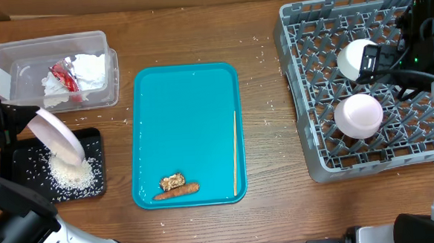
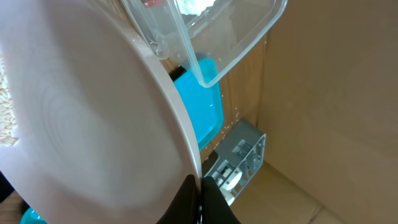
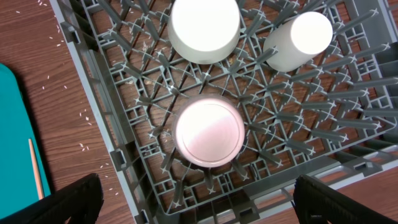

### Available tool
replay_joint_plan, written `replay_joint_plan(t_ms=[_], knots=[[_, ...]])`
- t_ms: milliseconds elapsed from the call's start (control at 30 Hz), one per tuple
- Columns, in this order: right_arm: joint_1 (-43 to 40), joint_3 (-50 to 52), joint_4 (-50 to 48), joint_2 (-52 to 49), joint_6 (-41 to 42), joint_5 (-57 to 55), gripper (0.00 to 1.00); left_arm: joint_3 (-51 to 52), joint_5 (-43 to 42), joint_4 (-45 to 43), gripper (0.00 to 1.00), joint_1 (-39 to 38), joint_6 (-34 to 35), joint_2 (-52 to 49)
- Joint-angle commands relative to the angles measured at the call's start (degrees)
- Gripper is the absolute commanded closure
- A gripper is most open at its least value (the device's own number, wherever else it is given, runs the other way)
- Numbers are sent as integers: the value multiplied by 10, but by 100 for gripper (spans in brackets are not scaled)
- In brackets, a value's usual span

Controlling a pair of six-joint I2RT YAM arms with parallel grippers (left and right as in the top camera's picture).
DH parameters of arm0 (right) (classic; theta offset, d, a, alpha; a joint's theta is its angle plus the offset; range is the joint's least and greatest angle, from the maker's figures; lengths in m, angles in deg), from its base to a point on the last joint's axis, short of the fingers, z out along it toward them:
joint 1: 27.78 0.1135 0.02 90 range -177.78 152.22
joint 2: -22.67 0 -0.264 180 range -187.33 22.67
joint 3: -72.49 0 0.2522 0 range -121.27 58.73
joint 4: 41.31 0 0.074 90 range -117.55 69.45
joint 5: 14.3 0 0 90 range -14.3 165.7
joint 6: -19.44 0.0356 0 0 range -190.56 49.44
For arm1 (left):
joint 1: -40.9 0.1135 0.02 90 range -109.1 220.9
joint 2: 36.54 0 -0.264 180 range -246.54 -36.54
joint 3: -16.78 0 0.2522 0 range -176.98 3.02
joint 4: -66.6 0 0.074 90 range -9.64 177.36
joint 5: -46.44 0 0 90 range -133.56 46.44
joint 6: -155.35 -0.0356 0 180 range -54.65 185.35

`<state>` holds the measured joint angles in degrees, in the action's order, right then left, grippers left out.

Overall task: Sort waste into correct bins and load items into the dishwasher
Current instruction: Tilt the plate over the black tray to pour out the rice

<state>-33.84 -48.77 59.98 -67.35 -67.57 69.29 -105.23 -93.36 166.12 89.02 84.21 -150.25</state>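
Observation:
My left gripper [image 1: 25, 121] [image 2: 200, 199] is shut on the rim of the pinkish-white plate [image 1: 58, 137] [image 2: 93, 124]. It holds the plate tilted over the black tray [image 1: 25, 150], where a pile of white rice [image 1: 71, 172] lies. The clear tub [image 1: 21, 72] [image 2: 236, 43] holds the white napkin [image 1: 88, 69] and red wrapper [image 1: 64, 77]. The carrot piece [image 1: 177, 190], brown lump [image 1: 172, 181] and wooden stick [image 1: 235, 152] lie on the teal tray [image 1: 186, 101]. My right gripper [image 1: 370, 63] [image 3: 199, 205] hangs open above the grey rack [image 1: 306, 124] [image 3: 124, 155], which holds an upturned white bowl [image 3: 205, 28], a white cup [image 3: 298, 37] and a pinkish upturned dish [image 3: 210, 132].
Loose rice grains are scattered on the wooden table round the teal tray and the rack [image 1: 268, 104]. A cardboard wall [image 2: 336, 112] stands behind the table. The large white plate is in view.

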Motion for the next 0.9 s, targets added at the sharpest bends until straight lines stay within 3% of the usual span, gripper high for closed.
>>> replay_joint_plan(t_ms=[0, 300, 467, 533, 600, 867], knots=[[-2, -5, -3, 2, 0, -4, 0, 3, -28, 10, 96, 23, -22, -4], [-2, -5, -2, 2, 0, -4, 0, 3, -99, 50, 96, 60, -78, -4], [-2, -5, -2, 2, 0, -4, 0, 3, -90, 64, 96, 76, -86, -4], [-2, -4, -2, 2, 0, -4, 0, 3, -63, 32, 96, 83, -95, -4], [-2, -5, -2, 2, 0, -4, 0, 3, -38, 24, 96, 92, -67, -8], [-2, -4, -2, 2, 0, -4, 0, 3, -64, 54, 96, 107, -127, -10]])
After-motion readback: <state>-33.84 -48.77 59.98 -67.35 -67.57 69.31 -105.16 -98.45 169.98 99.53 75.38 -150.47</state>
